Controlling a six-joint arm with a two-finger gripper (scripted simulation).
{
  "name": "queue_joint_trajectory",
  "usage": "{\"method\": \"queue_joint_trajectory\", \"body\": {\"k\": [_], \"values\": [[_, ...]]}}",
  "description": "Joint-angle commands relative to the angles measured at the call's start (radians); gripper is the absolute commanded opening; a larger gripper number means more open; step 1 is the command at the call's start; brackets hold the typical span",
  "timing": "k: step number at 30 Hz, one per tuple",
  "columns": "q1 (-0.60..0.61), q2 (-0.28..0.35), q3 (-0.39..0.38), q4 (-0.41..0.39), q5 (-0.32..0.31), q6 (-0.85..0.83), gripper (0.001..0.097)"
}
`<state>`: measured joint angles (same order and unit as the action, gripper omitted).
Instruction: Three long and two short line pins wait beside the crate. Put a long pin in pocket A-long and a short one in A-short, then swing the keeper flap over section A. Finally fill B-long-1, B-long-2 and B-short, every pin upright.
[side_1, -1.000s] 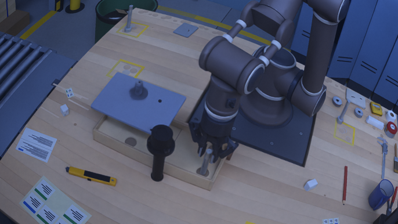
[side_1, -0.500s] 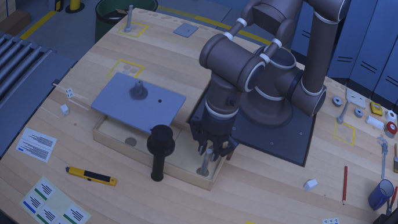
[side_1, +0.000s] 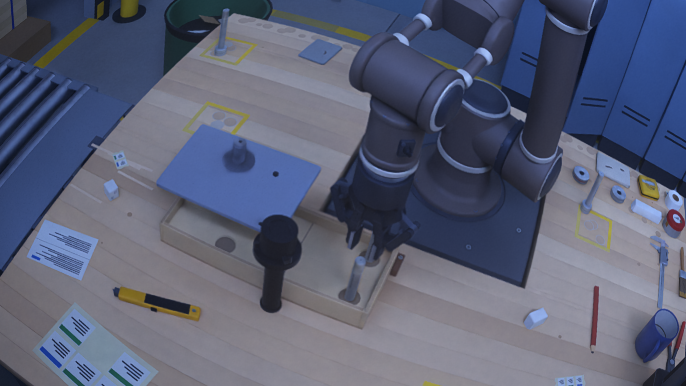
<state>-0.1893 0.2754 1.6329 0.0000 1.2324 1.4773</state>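
A long grey pin [side_1: 354,280] stands upright in a pocket at the right end of the wooden crate [side_1: 280,260]. My gripper [side_1: 368,243] hangs just above and behind this pin, fingers partly closed, holding nothing. A short pin is barely visible below the fingers, mostly hidden. The blue keeper flap [side_1: 239,175] lies over the crate's left half, with its grey knob standing up on top. An empty round pocket [side_1: 225,244] shows under the flap's near edge. Another long pin [side_1: 221,32] stands in a yellow square at the far table edge. A further long pin [side_1: 592,192] stands at the right.
The robot's dark base plate [side_1: 465,220] sits right behind the crate. A black post [side_1: 275,260] stands at the crate's near wall. A yellow knife [side_1: 157,303] and paper sheets [side_1: 62,248] lie near left. Washers, tools and a blue cup [side_1: 656,334] crowd the right edge.
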Motion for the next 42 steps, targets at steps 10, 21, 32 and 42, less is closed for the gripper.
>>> {"method": "queue_joint_trajectory", "body": {"k": [10, 21, 32, 42], "values": [[0.000, -0.009, -0.020, 0.000, 0.029, 0.000, 0.0360], [0.000, -0.044, -0.108, 0.000, 0.149, 0.000, 0.0360], [0.000, -0.084, -0.320, 0.000, 0.403, 0.000, 0.0360], [0.000, -0.086, -0.354, 0.000, 0.440, 0.000, 0.0425]]}}
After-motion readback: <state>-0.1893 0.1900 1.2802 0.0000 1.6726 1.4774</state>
